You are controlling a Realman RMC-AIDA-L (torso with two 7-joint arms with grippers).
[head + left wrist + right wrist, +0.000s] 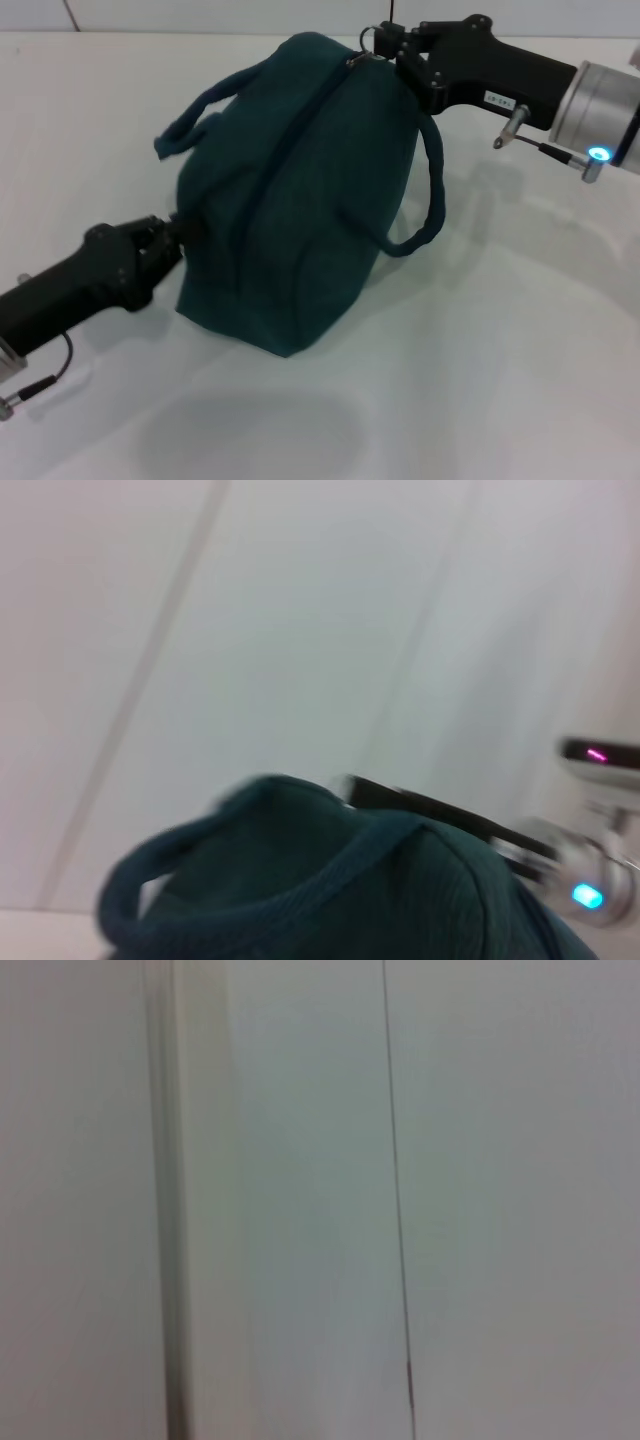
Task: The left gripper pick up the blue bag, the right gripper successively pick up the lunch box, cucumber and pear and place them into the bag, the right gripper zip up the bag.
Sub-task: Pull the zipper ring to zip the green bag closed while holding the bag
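From the head camera, the blue bag sits near the middle of the white desk, its zip line looking closed along the top. The left gripper is clamped on the bag's near end. The right gripper is closed on the ring zip pull at the bag's far end, close to the desk's far edge. No lunch box, cucumber or pear shows, so packing seems done and zipping nearly finished. Bare desk lies all around.

The left wrist camera shows the bag's handle and, beyond it, the other arm.

The right wrist camera shows only blank pale surface.
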